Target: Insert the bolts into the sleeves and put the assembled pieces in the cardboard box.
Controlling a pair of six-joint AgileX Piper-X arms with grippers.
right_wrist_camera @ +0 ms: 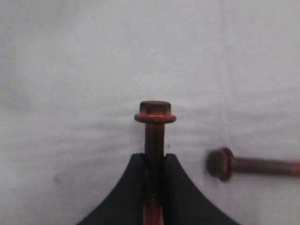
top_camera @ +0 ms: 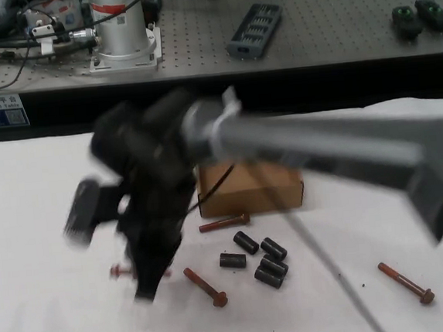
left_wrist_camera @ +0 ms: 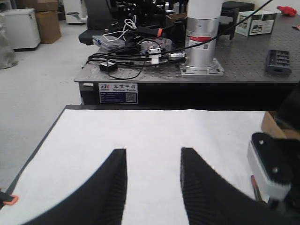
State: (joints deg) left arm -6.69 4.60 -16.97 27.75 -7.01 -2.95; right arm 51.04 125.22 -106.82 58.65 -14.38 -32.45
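White cloth (left_wrist_camera: 154,126) covers the bench, and my left gripper (left_wrist_camera: 153,151) hangs over it with its two fingers spread apart and nothing between them. My right gripper (right_wrist_camera: 154,161) is clamped on the shank of a rusty-brown bolt (right_wrist_camera: 155,112), whose flanged head sticks out past the fingertips. A second bolt (right_wrist_camera: 253,165) lies flat on the cloth just beside it, not touching; I cannot tell which of the loose ones in the high view it is.

In the high view my right arm (top_camera: 321,146) crosses from the right edge to the lower left of the frame, gripper pointed down at the cloth. The cardboard box (top_camera: 251,188) sits at the centre of the frame, partly behind the arm, and I cannot tell what is inside it. A loose bolt (top_camera: 223,223) lies just below the box's front edge. Lower still, five black sleeves (top_camera: 259,260) lie bunched on their sides. A third bolt (top_camera: 206,286) lies to the lower left of the sleeves, and a far bolt (top_camera: 405,282) lies well apart at the lower right.
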